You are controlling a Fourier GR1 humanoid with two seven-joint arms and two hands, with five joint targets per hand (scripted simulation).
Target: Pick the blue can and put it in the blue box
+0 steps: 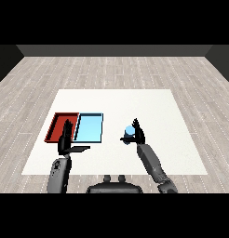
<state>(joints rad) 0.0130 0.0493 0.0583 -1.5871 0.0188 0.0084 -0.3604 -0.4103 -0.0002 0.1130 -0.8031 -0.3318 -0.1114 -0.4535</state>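
The blue can (pixel 130 130) stands upright on the white table (pixel 135 102), to the right of both trays. My right hand (pixel 138 135) is right beside it on its right side. The fingers point up and look straight, and the thumb reaches left under the can's near side; the hand hides part of the can. The light blue tray (pixel 90 128) lies left of the can with nothing in it. My left hand (pixel 66 139) hovers over the near edge of the trays, fingers straight and thumb stretched to the right.
The red tray (pixel 57 124) lies directly left of the blue tray, touching it, and the left hand covers part of it. White table surface extends behind the trays and to the right of the can.
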